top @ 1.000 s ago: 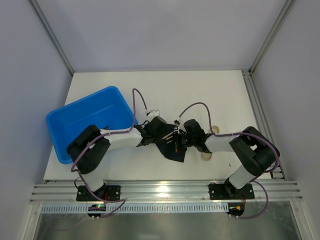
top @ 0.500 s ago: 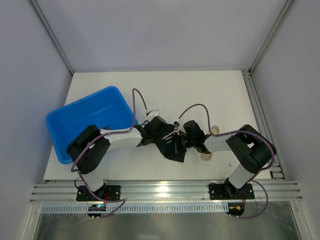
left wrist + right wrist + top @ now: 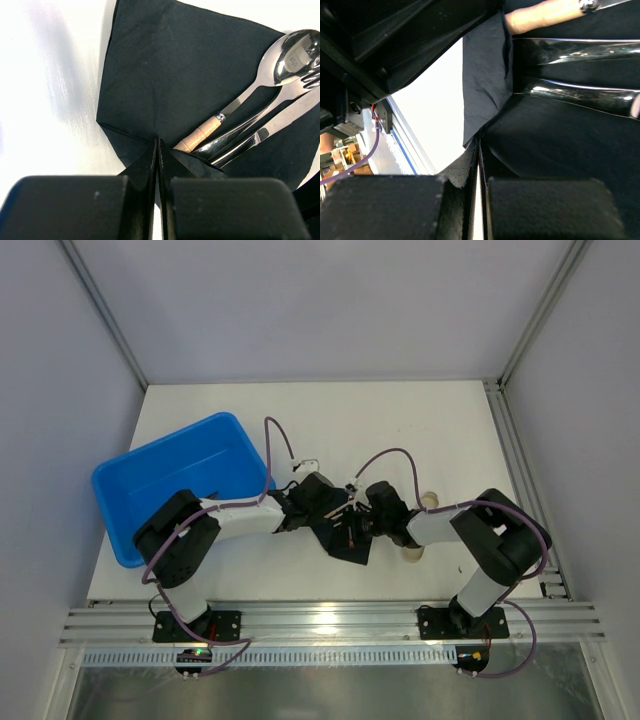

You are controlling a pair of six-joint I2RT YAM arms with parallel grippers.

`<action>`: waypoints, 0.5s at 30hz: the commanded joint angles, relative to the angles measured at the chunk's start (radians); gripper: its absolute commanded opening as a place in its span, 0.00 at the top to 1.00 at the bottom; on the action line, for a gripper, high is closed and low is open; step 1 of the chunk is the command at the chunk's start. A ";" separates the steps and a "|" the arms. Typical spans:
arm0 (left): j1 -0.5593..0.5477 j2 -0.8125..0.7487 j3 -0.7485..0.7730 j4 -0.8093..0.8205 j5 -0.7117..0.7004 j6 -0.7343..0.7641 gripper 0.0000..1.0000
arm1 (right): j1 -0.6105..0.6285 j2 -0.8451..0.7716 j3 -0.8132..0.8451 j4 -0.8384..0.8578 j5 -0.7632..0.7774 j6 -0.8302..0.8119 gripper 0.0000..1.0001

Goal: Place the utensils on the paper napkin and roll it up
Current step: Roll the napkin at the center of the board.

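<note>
While both my arms meet at mid-table in the top view, the left gripper and right gripper sit over the napkin, which lies just right of the tub. The utensils are mostly hidden under my wrists from up there.

Seen from the left wrist, my left gripper is fully closed, and it looks pinched on the napkin's near edge, where a flap folds over the handles. The utensils lie bunched together on the paper, bowl and tines toward the far corner.

At the right wrist, my right gripper is closed too, nipping a lifted flap of napkin beside the shiny handles.

I judge the roll is only starting. Thin paper pinched at two points could tear if my arms pull apart. If the flap slips free, or I roll unevenly, the utensils may fan out, slide off the paper, or poke through the end.
</note>
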 commanded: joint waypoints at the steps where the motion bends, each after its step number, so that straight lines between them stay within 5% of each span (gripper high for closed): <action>1: 0.005 -0.009 -0.021 0.002 0.005 -0.003 1.00 | 0.012 0.004 0.010 0.061 -0.022 0.004 0.96; 15: 0.005 -0.004 -0.026 0.004 0.007 -0.004 1.00 | 0.019 0.057 0.000 0.070 -0.013 0.002 0.96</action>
